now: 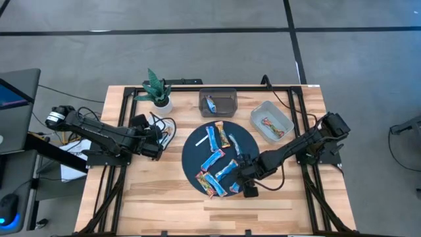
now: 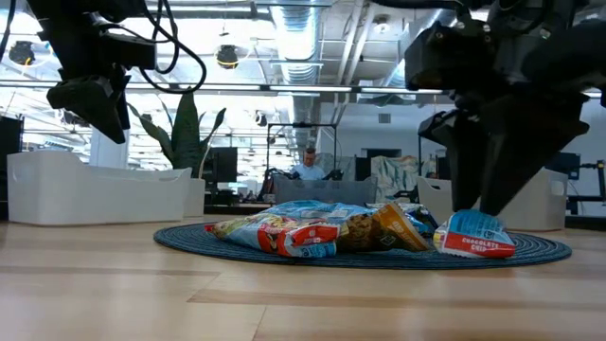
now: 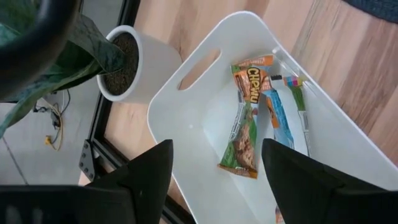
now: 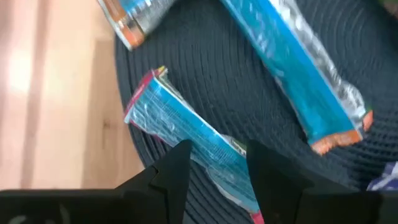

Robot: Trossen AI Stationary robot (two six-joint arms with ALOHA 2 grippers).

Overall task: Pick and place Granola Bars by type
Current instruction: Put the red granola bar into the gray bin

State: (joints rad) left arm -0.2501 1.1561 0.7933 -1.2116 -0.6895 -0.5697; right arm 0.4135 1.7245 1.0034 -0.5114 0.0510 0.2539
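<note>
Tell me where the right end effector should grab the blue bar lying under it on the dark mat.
Grip the blue bar across its narrow width near the middle, coming straight down. It lies flat on the round mat, and the right end effector is already open with a finger on each long side, so closing probably pinches the wrapper's edges.

Wooden table (image 1: 151, 191) with round dark mat (image 1: 192, 153), three bins, potted plant (image 1: 158, 91).

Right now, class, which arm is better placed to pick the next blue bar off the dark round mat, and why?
The right. Its claw hangs open astride a blue bar on the mat. The left claw is over the white bin, off the mat.
</note>
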